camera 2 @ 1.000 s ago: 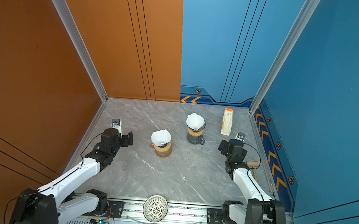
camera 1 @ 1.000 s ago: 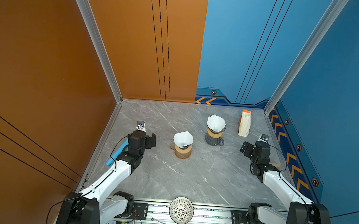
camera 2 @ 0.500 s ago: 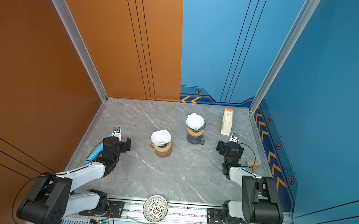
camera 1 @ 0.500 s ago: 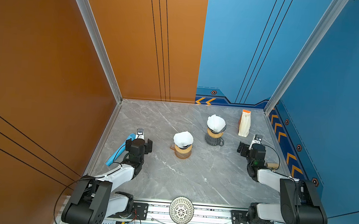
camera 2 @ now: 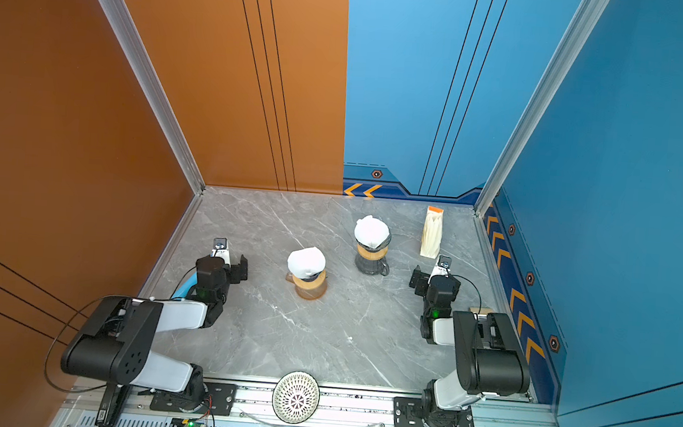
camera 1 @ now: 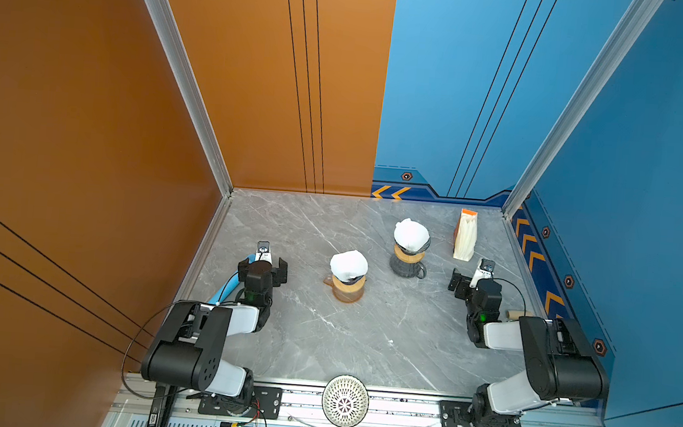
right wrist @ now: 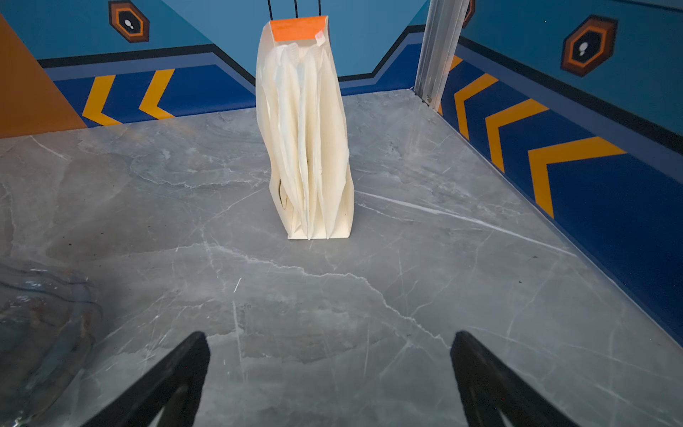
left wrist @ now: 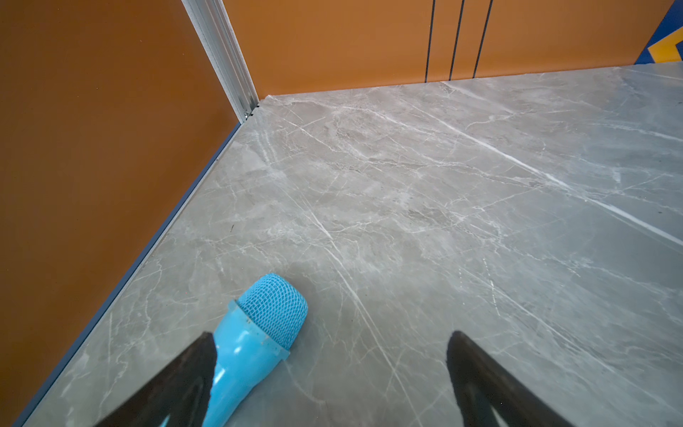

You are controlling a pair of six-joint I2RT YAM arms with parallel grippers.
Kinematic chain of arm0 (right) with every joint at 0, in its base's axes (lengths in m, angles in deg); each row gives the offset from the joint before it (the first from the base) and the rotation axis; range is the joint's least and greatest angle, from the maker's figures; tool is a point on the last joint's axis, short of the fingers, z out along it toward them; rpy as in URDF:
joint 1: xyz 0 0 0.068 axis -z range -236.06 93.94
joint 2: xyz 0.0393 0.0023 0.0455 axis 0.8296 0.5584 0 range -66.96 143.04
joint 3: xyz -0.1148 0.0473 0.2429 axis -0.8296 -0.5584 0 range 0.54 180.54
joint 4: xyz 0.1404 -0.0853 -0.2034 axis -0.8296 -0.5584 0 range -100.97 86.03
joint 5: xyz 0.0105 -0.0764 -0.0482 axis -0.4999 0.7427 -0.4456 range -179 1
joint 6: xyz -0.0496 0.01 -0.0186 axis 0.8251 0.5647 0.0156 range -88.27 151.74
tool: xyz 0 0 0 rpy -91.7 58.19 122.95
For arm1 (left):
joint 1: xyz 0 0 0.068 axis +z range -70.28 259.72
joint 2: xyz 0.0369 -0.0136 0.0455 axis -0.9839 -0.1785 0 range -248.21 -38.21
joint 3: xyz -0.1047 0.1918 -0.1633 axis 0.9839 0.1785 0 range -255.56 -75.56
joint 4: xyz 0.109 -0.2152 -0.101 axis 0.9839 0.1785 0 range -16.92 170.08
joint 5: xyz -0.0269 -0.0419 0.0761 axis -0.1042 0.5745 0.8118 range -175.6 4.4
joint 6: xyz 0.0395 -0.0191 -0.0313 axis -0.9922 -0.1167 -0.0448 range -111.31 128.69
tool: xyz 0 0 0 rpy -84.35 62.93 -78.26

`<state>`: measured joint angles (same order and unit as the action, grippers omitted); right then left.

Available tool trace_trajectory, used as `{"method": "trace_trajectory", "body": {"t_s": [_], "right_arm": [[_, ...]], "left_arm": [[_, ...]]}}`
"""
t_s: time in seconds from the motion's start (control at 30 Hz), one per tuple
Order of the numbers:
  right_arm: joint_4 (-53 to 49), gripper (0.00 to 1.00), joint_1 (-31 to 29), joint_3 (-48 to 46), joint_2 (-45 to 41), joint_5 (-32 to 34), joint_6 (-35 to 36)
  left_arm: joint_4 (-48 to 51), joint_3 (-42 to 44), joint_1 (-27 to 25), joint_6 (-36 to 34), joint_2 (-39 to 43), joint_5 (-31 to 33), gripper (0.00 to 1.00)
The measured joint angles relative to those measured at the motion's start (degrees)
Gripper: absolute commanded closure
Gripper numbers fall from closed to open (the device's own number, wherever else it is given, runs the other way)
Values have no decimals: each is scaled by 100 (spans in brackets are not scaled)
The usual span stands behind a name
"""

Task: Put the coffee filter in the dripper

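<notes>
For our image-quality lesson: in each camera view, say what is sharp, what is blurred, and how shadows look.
Right wrist view: filter pack sharp, glass vessel at the edge blurred. Left wrist view: blue microphone mesh crisp, fingers of the left claw dark and soft-edged. In both top views: even light, faint shadows under the drippers.

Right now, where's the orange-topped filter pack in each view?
Top view: filter pack stands far right, near the back wall.
Top view: filter pack, same spot.
Left wrist: not in it.
Right wrist: filter pack upright, straight ahead.
Landmark: aluminium post in the blue corner behind it.
</notes>
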<state>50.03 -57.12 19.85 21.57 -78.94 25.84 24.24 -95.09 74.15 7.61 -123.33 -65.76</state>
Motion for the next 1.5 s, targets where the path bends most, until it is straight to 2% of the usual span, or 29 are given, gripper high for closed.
{"method": "trace_trajectory", "body": {"t_s": [0.17,0.47,0.6,1.5], "right_arm": [[0,0,-11,68,0,-39,17],[0,0,-57,68,0,-35,61],[0,0,-57,68,0,-35,61],[0,0,-83,76,0,-33,66]], "left_arm": [[-522,2,9,-22,-442,-192,2],[-494,-125,461,70,-459,-859,2],[-470,-125,481,92,-459,-1005,2],[-448,-133,361,85,-459,-1029,2]]}}
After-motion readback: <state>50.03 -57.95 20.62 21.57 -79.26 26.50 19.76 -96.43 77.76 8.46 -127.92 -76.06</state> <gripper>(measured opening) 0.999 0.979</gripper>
